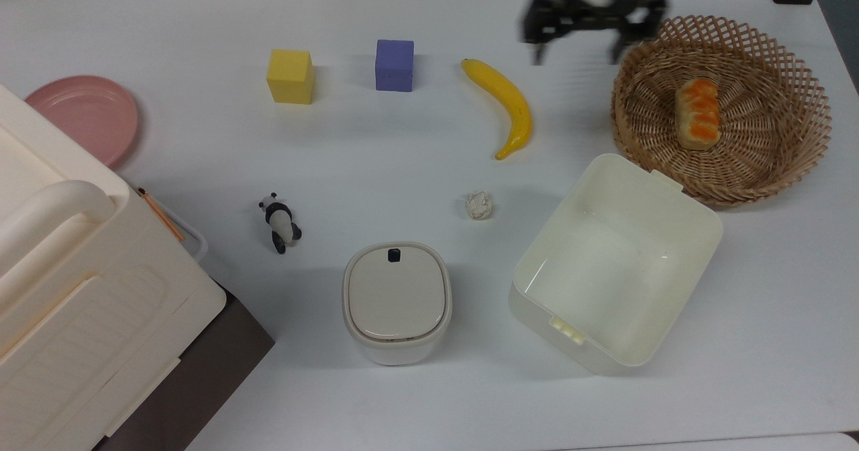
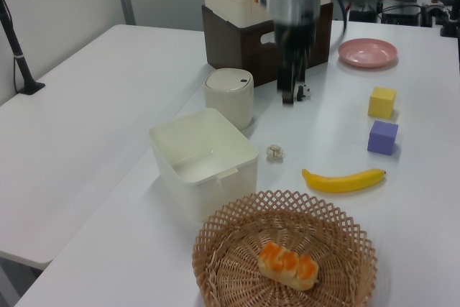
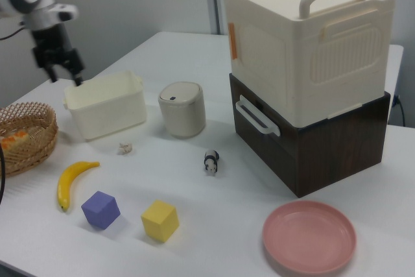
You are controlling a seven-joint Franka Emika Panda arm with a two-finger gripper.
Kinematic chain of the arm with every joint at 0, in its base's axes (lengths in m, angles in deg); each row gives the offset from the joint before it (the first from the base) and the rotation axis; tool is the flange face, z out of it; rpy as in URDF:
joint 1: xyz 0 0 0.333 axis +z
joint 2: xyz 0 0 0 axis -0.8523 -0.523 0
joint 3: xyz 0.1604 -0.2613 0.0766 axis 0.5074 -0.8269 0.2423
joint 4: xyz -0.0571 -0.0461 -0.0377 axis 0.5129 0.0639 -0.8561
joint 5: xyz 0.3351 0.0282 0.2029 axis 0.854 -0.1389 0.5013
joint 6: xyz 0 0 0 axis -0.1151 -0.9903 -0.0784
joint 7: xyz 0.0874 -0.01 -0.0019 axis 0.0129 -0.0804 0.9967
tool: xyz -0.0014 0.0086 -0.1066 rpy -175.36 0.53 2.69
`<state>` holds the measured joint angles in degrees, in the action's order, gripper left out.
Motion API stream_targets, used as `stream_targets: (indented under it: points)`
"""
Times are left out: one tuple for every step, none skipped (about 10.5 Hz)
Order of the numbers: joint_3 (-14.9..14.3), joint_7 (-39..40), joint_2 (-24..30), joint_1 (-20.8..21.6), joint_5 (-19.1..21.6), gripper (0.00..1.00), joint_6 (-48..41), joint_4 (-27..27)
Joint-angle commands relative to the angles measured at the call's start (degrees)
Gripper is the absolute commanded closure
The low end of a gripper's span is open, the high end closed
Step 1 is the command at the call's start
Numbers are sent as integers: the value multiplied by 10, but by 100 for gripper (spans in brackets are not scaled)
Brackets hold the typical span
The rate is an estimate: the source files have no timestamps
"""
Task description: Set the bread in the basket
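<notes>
Working across the top view from its left, I am seeing the pink plate (image 1: 80, 117) by the big cream box (image 1: 80, 290), the yellow block (image 1: 290, 76), the purple block (image 1: 394, 65), the toy panda (image 1: 280, 222) and the lidded bin (image 1: 397, 301), all well apart from where I am operating. Nothing there is worrying me.

Further along the top view, the banana (image 1: 504, 104) is lying just beside the paper ball (image 1: 479, 205), and my gripper (image 1: 577, 54) is hanging above the table between the banana and the basket (image 1: 792, 169), with its fingers spread wide and holding nothing. In the left view the gripper (image 2: 290, 95) is sitting high, up near the brown cabinet (image 2: 251, 52).

At the top view's right, the bread (image 1: 698, 113) is lying flat inside the basket, orange top up, touching only the woven floor. I am judging the task as done.

What could go wrong now is mostly my own doing. If I am bringing the arm low while sweeping across, the open fingers could be catching the lattice rim and dragging the light basket, tipping the bread out. A low pass could also be knocking the banana or clipping the wall of the cream tub (image 1: 691, 236), which is standing close against the basket. I am treating height as the safeguard here.
</notes>
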<state>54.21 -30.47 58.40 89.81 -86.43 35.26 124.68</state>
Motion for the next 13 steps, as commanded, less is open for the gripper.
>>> stream_targets:
  points:
    - [50,66,68,-138,-14,0,-35,54]
    - [59,85,83,-181,-22,0,-44,61]
    - [65,113,101,-222,-22,0,-52,70]
    - [66,154,113,-251,-23,0,-64,71]
    - [62,193,123,-282,-23,0,-68,71]
    - [60,220,126,-302,-23,0,-67,79]
    - [55,227,127,-305,-23,0,-62,90]
    - [48,227,125,-305,-23,0,-59,96]
    - [46,232,126,-303,-23,0,-59,105]
    - [41,234,126,-299,-22,0,-59,106]
    - [29,234,126,-297,-16,0,-61,106]
    - [22,233,126,-290,-16,0,-61,106]
    - [15,234,122,-286,-17,0,-59,104]
